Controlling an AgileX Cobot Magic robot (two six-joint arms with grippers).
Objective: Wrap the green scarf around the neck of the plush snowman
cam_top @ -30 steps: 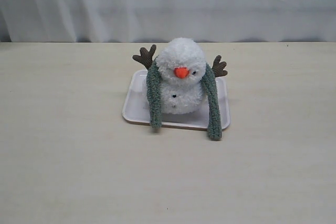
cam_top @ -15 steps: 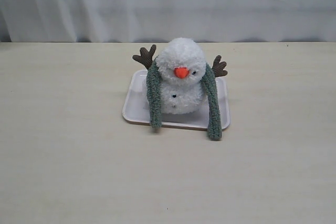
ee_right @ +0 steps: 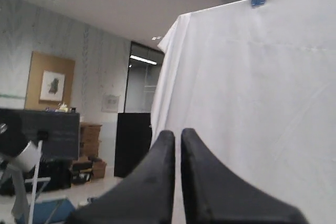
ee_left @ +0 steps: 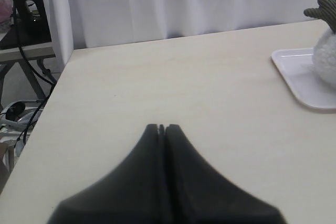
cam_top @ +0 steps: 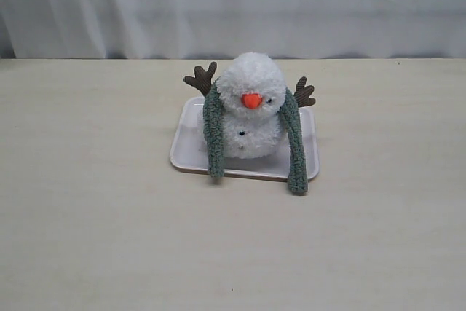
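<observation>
The plush snowman [cam_top: 250, 78] sits upright on a white tray [cam_top: 185, 152] at the middle of the beige table [cam_top: 95, 223], toward its far side. It faces the near edge, orange nose [cam_top: 252, 100] pointing forward. The green scarf [cam_top: 293, 143] hangs over it at the level of the neck [cam_top: 246, 116]. One strand comes down on the left of the body and the other on the right, each passing between the head and a brown twig arm [cam_top: 201, 78]. The two strands lie apart and uncrossed, leaving the front of the neck bare (how the scarf runs round the back is hidden). The left end stops at the tray's near rim. The right end, which is longer, drops over that rim and touches the table. A white curtain [cam_top: 306, 5] closes off the far side.

Neither arm appears in the exterior view. The left gripper [ee_left: 161, 128] hovers over bare table well to the left of the tray, its black fingers pressed together with nothing between them. Its camera catches only a corner of the tray and the edge of the snowman. The right gripper [ee_right: 178, 134] is tipped upward, away from the table, toward the curtain and the room beyond it. Its fingers stand nearly together, a thin slit between them, holding nothing
</observation>
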